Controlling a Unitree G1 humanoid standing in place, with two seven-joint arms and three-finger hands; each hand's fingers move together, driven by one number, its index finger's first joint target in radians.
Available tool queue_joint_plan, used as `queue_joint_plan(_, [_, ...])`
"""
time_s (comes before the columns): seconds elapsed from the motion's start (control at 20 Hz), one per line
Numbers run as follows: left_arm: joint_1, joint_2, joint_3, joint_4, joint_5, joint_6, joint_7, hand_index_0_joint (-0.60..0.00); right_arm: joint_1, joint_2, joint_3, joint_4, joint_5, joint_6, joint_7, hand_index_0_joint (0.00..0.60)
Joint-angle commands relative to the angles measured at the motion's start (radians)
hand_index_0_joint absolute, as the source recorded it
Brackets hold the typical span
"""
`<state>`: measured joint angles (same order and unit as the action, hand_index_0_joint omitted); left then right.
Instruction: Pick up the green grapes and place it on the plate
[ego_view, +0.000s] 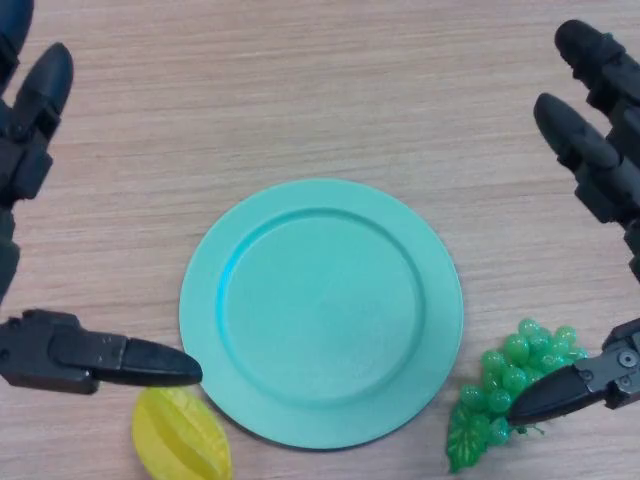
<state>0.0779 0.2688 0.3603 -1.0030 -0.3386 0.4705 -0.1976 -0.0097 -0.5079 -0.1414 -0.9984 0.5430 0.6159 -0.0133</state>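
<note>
Green grapes (505, 390) lie right under the right hand (600, 170), beside the plate (320, 215). Both hands are open; the left hand (30, 110) is far.

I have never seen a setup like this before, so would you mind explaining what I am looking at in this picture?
This is a single view from a camera on a humanoid robot's head, looking down at a wooden table. The black shapes at the sides are its hands: the left hand and right hand, both open and holding nothing. In the middle lies a round turquoise plate, with nothing on it. Beside it are a yellow star-shaped fruit and a bunch of green plastic grapes, close to the right thumb.
</note>
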Motion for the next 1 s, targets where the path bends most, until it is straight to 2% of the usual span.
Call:
queue_joint_plan(0.05, [-0.013, 0.003, 0.042, -0.019, 0.023, -0.146, -0.057, 0.000, -0.051, 0.026, -0.099, -0.049, -0.066, -0.071, 0.065, 0.000])
queue_joint_plan(0.1, [-0.016, 0.002, 0.045, -0.011, 0.021, -0.147, -0.063, 0.000, -0.059, 0.043, -0.098, -0.049, -0.083, -0.066, 0.082, 0.000])
queue_joint_plan(0.15, [-0.021, 0.000, 0.041, 0.008, 0.029, -0.161, -0.069, 0.000, -0.066, 0.081, -0.098, -0.049, -0.117, -0.057, 0.122, 0.000])
queue_joint_plan(0.25, [-0.028, 0.002, 0.021, 0.025, 0.066, -0.181, -0.067, 0.000, -0.072, 0.131, -0.110, -0.049, -0.149, -0.048, 0.171, 0.000])
queue_joint_plan(0.35, [-0.035, 0.003, 0.007, 0.028, 0.081, -0.181, -0.063, 0.000, -0.069, 0.153, -0.108, -0.049, -0.184, -0.050, 0.200, 0.000])
queue_joint_plan(0.5, [-0.041, 0.002, -0.010, 0.041, 0.095, -0.191, -0.057, 0.000, -0.085, 0.158, -0.115, -0.049, -0.193, -0.026, 0.217, 0.000])
queue_joint_plan(0.6, [-0.038, -0.005, -0.019, 0.077, 0.098, -0.228, -0.057, 0.000, -0.076, 0.170, -0.104, -0.028, -0.232, -0.062, 0.254, 0.000])
queue_joint_plan(0.7, [-0.029, -0.010, -0.035, 0.126, 0.122, -0.287, -0.056, 0.000, -0.040, 0.185, -0.075, 0.029, -0.319, -0.159, 0.320, 0.000])
queue_joint_plan(0.75, [-0.025, -0.012, -0.033, 0.150, 0.124, -0.303, -0.048, 0.000, -0.020, 0.197, -0.054, 0.106, -0.400, -0.282, 0.372, 0.000])
queue_joint_plan(0.85, [-0.032, -0.004, -0.029, 0.175, 0.141, -0.314, -0.033, 0.000, 0.011, 0.214, -0.047, 0.208, -0.457, -0.429, 0.438, 0.000])
queue_joint_plan(1.0, [-0.044, 0.004, -0.030, 0.190, 0.171, -0.324, -0.024, 0.000, 0.036, 0.217, -0.037, 0.336, -0.514, -0.596, 0.508, 0.000])
